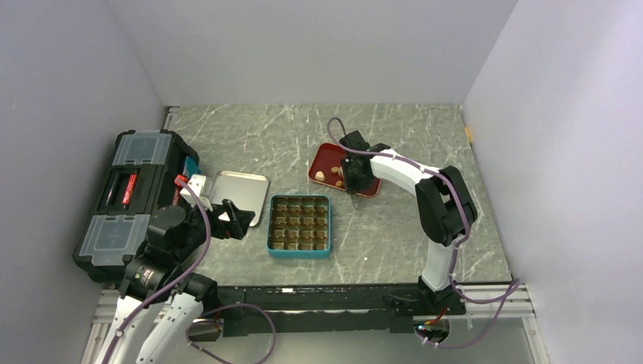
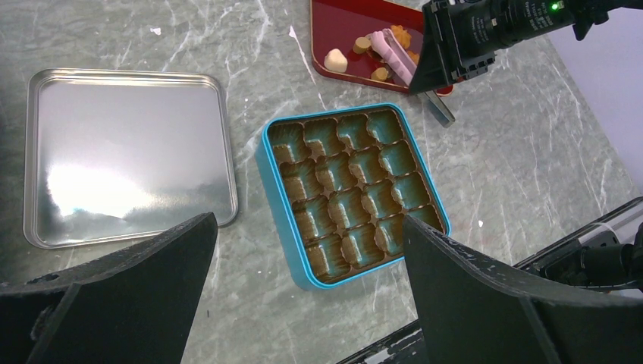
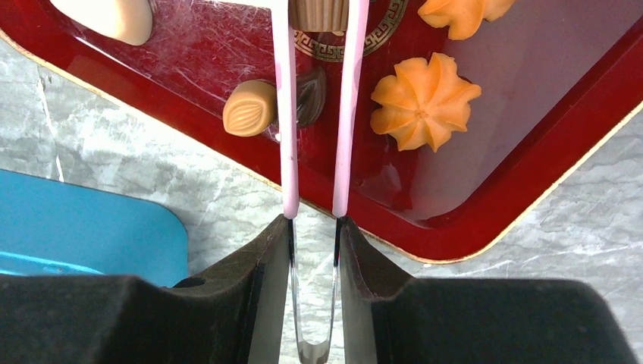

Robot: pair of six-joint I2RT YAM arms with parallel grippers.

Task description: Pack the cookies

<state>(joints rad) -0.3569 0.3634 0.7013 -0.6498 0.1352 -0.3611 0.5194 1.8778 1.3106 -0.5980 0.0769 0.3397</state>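
The right wrist view gives the close detail. The right gripper (image 3: 312,227) has its jaws clamped on a pair of thin pink tongs (image 3: 286,152), whose two arms reach out over the red tray (image 3: 485,220). At the top edge of that view a ridged brown cookie (image 3: 318,11) sits between the tong arms; whether they pinch it cannot be told. An orange flower cookie (image 3: 425,102) lies to the right of the arms, with a second one cut off by the top edge. A tan oval piece (image 3: 250,108) lies just left of them, and a cream lump (image 3: 106,15) lies in the far left corner.

The left wrist view shows what that one misses. The teal tin (image 1: 299,254) stands open, and no cookies show in its brown compartments. Its silver lid (image 2: 125,159) lies flat beside it on the tabletop (image 1: 394,243).

Only the top view shows the whole layout. The tray lies beyond the tin, the left gripper (image 1: 233,220) hangs over the lid's near edge with its jaws spread wide and holding nothing, and a black toolbox (image 1: 129,201) stands at the far left.
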